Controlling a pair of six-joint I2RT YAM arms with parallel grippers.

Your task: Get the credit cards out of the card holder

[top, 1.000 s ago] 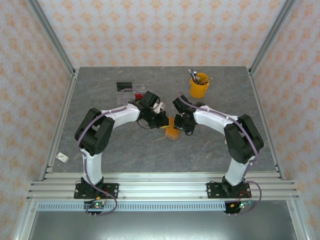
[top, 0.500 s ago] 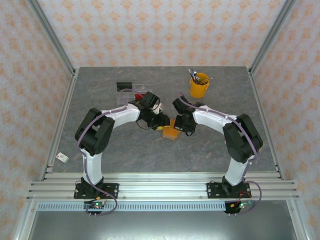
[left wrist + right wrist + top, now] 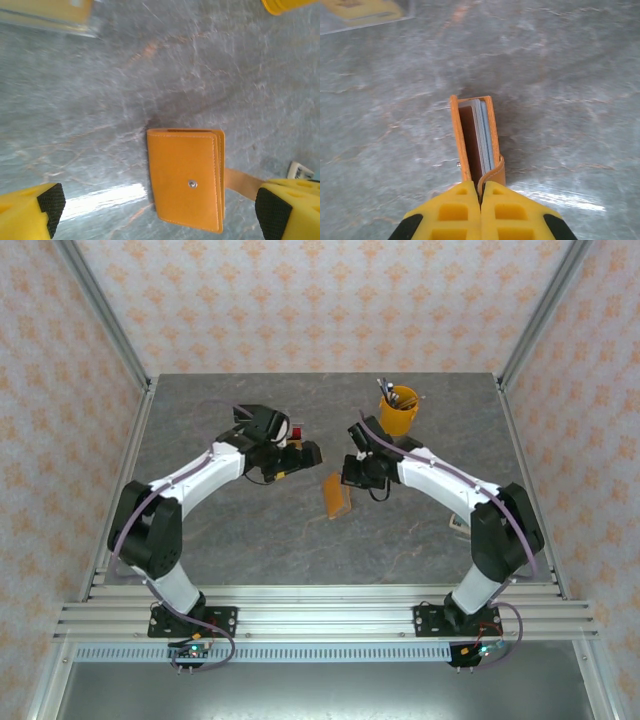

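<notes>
The orange card holder [image 3: 337,495] hangs tilted by its strap over the table's middle. In the left wrist view its undone snap side [image 3: 185,180] faces the camera. My right gripper [image 3: 353,478] is shut on the holder's strap [image 3: 496,175], fingertips meeting [image 3: 481,192] just behind it. Seen end-on in the right wrist view, the holder gapes slightly, and the credit cards [image 3: 482,132] show as thin edges inside, one dark red, the others grey-blue. My left gripper [image 3: 300,452] hangs open up and to the left, apart from the holder, its fingers [image 3: 42,210] spread wide with nothing between them.
A yellow cup [image 3: 399,410] of pens stands at the back right. A clear acrylic tray [image 3: 262,420] lies at the back left, just behind my left gripper, with a red item [image 3: 297,430] beside it. A small white tag [image 3: 457,523] lies under the right arm.
My left gripper has pulled away from the card holder, back and to the left toward the tray. The right gripper has closed on the strap and the holder now hangs more on edge.
</notes>
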